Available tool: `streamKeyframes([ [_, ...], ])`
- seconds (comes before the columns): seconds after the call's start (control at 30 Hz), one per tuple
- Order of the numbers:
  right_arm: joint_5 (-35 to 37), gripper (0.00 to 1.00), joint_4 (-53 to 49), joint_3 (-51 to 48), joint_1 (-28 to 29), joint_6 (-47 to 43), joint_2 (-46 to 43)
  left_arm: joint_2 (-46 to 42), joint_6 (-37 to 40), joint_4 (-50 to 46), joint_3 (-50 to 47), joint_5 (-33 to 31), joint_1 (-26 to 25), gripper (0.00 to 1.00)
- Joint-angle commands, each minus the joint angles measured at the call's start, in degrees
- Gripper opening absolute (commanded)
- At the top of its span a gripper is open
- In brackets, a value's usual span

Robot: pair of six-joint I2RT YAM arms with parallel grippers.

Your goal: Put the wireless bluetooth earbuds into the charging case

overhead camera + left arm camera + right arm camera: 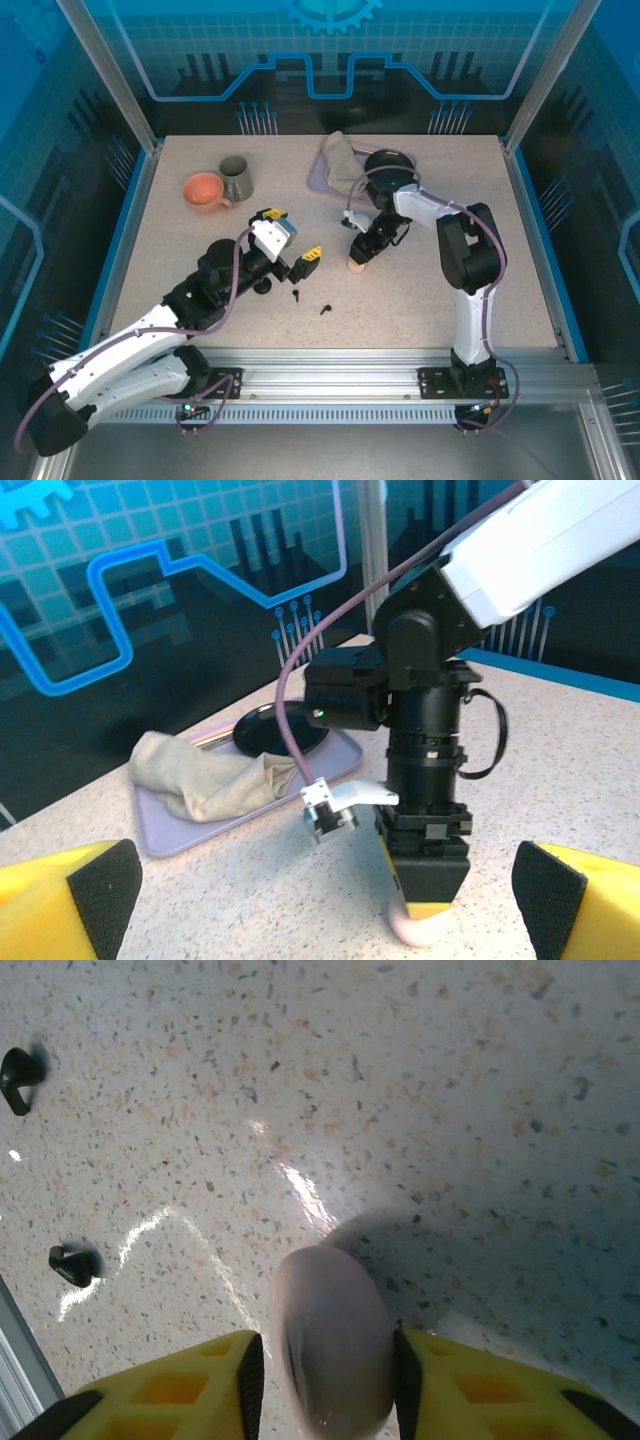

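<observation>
Right gripper (pixel 358 256) straddles pale charging case (pixel 335 1350) stood on edge, clamp uncertain; left gripper (pixel 292 237) spread wide, held high, pointing sideways toward the case

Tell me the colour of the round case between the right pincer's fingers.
The round case is pale pink, best seen in the right wrist view.

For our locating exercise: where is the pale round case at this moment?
In the top view, the pale round case stands near the middle of the table, between the right gripper's fingers, with two black earbuds to its left.
</observation>
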Motion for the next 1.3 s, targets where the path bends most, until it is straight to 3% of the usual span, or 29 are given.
streamKeyframes([
  [0.0, 1.5, 0.44, -0.2, 0.6, -1.5, 0.5, -1.6, 0.4, -7.5, -3.4, 0.3, -4.3, 2.7, 0.99],
  [0.3, 3.9, 0.53, 6.1, -3.3, -2.7, 1.0, -12.1, 2.3, -39.3, -25.4, 4.7, -3.1, 19.8, 0.99],
  [0.53, 2.1, 0.59, 16.0, -10.1, -2.3, -1.6, -23.9, 8.3, -51.3, -32.6, 3.0, 10.7, 31.5, 0.99],
  [0.7, 1.4, 0.66, 20.4, -13.5, -1.5, -3.5, -29.7, 15.0, -56.6, -29.6, -0.6, 21.1, 38.8, 0.92],
  [0.93, 4.7, 0.67, 20.3, -15.6, -0.9, -3.0, -34.0, 23.6, -59.2, -27.1, -1.4, 25.1, 39.4, 0.78],
  [1.27, 7.0, 0.69, 21.1, -20.1, -0.9, -2.6, -39.2, 26.8, -62.1, -29.9, -2.4, 20.6, 33.8, 0.67],
])
